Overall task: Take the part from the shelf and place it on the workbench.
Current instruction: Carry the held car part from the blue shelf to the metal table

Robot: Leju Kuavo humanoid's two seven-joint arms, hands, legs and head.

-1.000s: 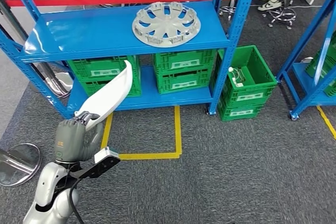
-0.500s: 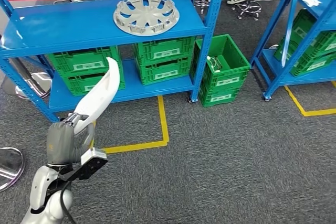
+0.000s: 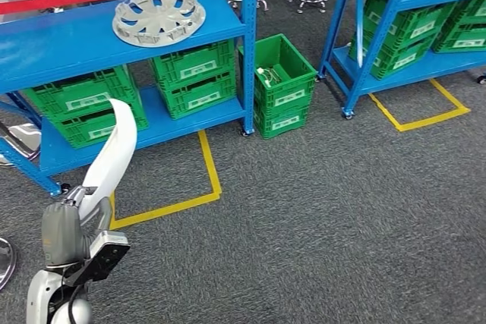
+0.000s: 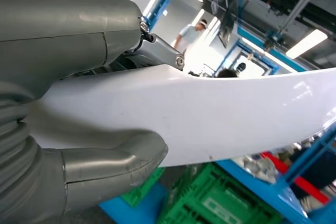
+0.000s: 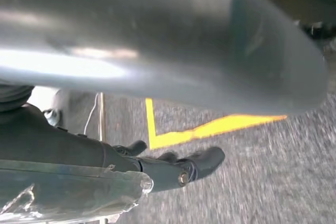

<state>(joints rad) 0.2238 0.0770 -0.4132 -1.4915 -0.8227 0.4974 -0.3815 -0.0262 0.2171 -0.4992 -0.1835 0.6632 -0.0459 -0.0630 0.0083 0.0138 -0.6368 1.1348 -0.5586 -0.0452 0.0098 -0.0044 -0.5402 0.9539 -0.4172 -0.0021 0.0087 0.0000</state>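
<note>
The left hand [image 3: 63, 229] sits at the 8 o'clock edge of the head view, fingers wrapped around the lower end of a long, curved white part [image 3: 112, 153]. The part rises from the hand toward 1 o'clock, its free end in front of the lower shelf level. In the left wrist view, the thumb [image 4: 115, 163] presses one face of the white part [image 4: 222, 114] and darker fingers [image 4: 158, 51] bear on the opposite edge.

The right hand [image 5: 174, 169] appears in the right wrist view with dark fingers extended over grey carpet, nothing visible between them; whether they are spread cannot be told.

Beyond the part, at 11 o'clock, stands a blue shelf rack [image 3: 68, 36] carrying a grey wheel cover [image 3: 159, 17] on its upper level and green crates [image 3: 192, 77] below. A separate green crate [image 3: 281, 85] stands on the floor just beside the rack's post. Yellow floor tape [image 3: 209, 165] marks the carpet.
</note>
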